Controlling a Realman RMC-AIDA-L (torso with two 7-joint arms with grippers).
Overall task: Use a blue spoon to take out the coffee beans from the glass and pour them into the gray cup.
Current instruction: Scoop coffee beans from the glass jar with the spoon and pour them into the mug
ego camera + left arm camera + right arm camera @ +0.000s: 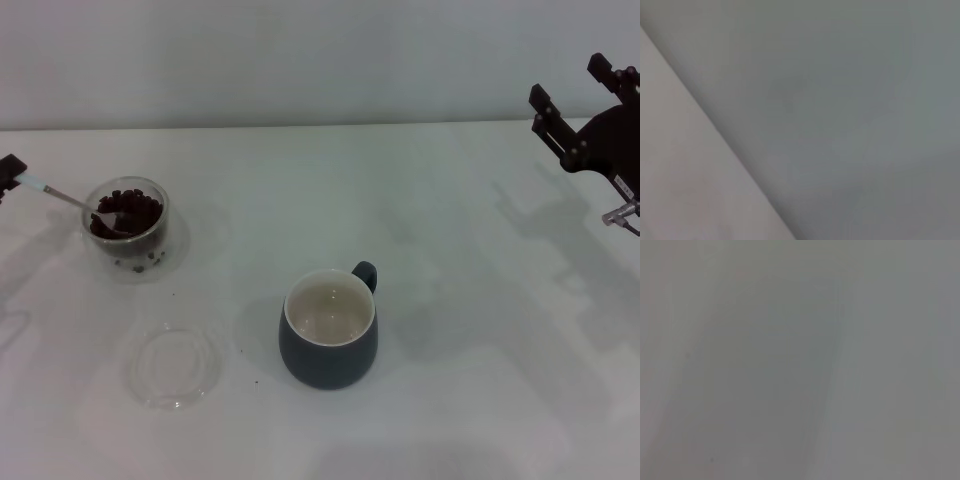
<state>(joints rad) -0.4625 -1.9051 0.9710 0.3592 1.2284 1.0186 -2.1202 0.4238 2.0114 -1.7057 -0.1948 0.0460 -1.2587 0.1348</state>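
Coffee beans (128,212) fill the glass (126,228) at the tabletop's (450,300) left, the spoon's (75,200) bowl dipped among them. At the frame's left edge the left gripper (10,175) holds the spoon's handle end; how tightly cannot be told. Scooping is the step in hand. Next comes lifting the load level and carrying it right to the gray cup (329,328), apparently empty at centre. A clear dish (173,364) lies nearby. The right gripper (575,105) hangs parked, jaws spread and empty.
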